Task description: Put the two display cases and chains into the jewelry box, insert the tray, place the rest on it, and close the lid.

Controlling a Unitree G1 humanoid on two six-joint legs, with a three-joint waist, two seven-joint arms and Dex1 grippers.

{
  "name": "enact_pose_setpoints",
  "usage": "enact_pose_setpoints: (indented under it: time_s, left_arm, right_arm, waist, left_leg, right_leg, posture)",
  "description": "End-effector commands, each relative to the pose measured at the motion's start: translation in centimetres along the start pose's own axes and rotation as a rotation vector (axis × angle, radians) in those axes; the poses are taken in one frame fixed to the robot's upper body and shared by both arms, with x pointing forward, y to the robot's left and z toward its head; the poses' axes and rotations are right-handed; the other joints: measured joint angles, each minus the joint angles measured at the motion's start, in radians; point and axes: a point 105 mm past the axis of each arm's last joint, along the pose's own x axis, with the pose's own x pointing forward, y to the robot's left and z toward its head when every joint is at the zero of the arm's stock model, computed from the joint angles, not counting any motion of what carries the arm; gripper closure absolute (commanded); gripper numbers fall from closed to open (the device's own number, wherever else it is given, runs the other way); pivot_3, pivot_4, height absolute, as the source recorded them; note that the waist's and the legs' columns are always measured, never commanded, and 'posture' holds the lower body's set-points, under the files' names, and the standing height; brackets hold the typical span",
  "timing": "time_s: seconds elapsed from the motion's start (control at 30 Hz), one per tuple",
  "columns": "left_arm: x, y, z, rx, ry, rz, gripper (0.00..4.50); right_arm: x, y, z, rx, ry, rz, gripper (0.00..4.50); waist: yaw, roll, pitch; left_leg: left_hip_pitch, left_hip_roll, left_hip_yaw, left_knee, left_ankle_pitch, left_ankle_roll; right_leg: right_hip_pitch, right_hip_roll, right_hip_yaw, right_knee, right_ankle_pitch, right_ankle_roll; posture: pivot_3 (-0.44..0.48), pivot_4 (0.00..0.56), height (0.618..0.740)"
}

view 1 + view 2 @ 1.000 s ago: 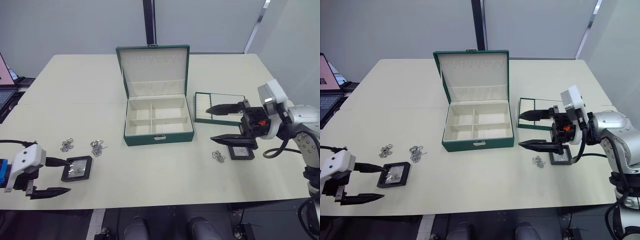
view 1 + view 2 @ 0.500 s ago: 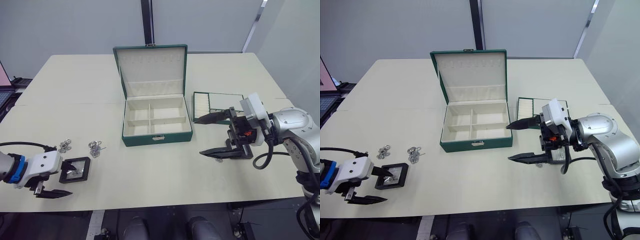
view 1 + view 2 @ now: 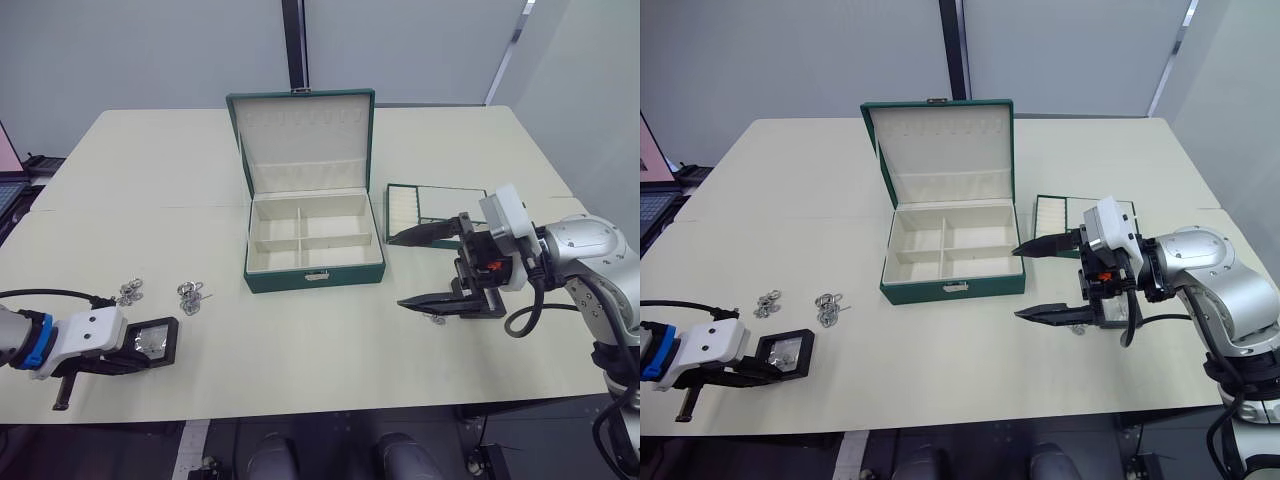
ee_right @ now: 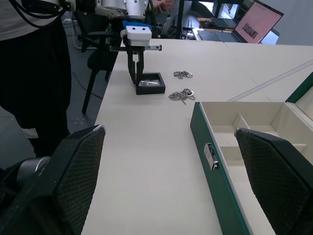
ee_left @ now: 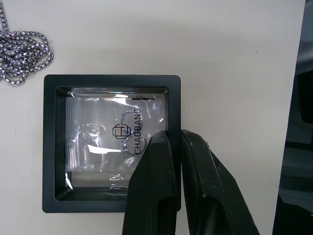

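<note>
A black-framed display case lies at the table's front left, and my left gripper is shut on one wall of its frame. Two chains lie just behind it. The jewelry box stands open mid-table with its lid upright, and its cream compartments hold nothing. To the right of the box lies the tray. My right gripper stands wide open, holding nothing, above a second display case that it partly hides. A small chain lies below its lower finger.
A laptop sits off the table's left edge. In the right wrist view a person in dark clothes stands beyond the left end of the table. Bare table stretches between the two arms in front of the box.
My left gripper has closed from wide open onto the display case's frame. The right gripper came down over its display case a second ago, still open, and has held still since.
</note>
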Motion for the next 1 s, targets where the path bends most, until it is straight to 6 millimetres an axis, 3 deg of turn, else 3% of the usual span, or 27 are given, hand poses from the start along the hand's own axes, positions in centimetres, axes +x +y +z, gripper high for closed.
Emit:
enact_pose_setpoints:
  time_s: [0.03, 0.27, 0.5, 0.63, 0.8, 0.9, 1.0]
  left_arm:
    - [-0.4, 0.2, -0.2, -0.005, 0.023, 0.003, 4.49]
    - [-1.2, 0.5, 1.1, 0.000, -0.008, -0.006, 4.49]
    - [-5.2, 2.6, 6.6, 0.003, -0.058, 0.037, 4.49]
    - [-6.4, 4.6, 11.1, 0.080, -0.113, 0.106, 4.49]
    - [-5.3, 6.2, 15.7, 0.124, -0.176, 0.100, 4.49]
    - [-3.6, 7.5, 18.7, 0.176, -0.217, 0.071, 4.49]
    - [-1.9, 8.9, 20.4, 0.213, -0.208, 0.076, 4.49]
  right_arm:
    - [0.1, 0.3, 1.0, -0.036, -0.028, 0.012, 0.00]
    - [0.0, 0.1, 1.3, -0.037, -0.037, 0.010, 0.00]
    - [-1.2, -1.1, 1.6, -0.034, -0.023, -0.047, 0.00]
    - [-2.5, -2.6, 1.3, -0.011, -0.026, -0.132, 0.00]
    - [-4.7, -4.3, 0.6, 0.023, 0.014, -0.250, 0.00]
    - [-6.1, -5.0, 0.2, 0.032, 0.044, -0.323, 0.00]
    - [-6.9, -5.3, -0.2, 0.034, 0.060, -0.371, 0.00]
  waist:
    - [0.000, 0.000, 0.000]
    - [0.000, 0.000, 0.000]
    - [0.001, -0.003, 0.000]
    - [0.011, -0.003, 0.000]
    - [0.013, -0.002, 0.001]
    - [0.013, -0.002, 0.001]
    - [0.014, -0.002, 0.001]
  left_leg:
    - [0.000, 0.000, 0.000, 0.000, 0.000, 0.000]
    - [0.000, 0.000, 0.000, 0.000, 0.000, 0.000]
    - [0.000, 0.000, 0.000, 0.000, 0.000, 0.000]
    - [0.000, 0.000, -0.001, 0.000, 0.000, 0.000]
    - [0.000, -0.001, -0.001, 0.001, 0.002, -0.003]
    - [0.000, -0.001, -0.002, 0.002, 0.002, -0.003]
    - [0.000, -0.001, -0.002, 0.007, 0.002, -0.004]
  right_leg:
    - [0.000, 0.000, 0.000, 0.000, 0.000, 0.000]
    - [0.000, 0.000, 0.000, 0.000, 0.000, 0.000]
    - [0.000, 0.000, 0.000, 0.000, 0.000, 0.000]
    - [0.001, 0.000, 0.000, 0.000, 0.000, 0.000]
    - [0.004, 0.000, 0.000, -0.001, 0.000, 0.000]
    - [0.005, 0.001, 0.000, -0.001, 0.000, 0.000]
    - [0.006, 0.001, 0.000, -0.001, 0.000, 0.000]
  posture:
    - [0.000, 0.150, 0.740]
    - [0.000, 0.150, 0.740]
    - [0.000, 0.150, 0.740]
    - [0.000, 0.150, 0.740]
    - [0.000, 0.150, 0.740]
    - [0.000, 0.150, 0.740]
    - [0.000, 0.150, 0.740]
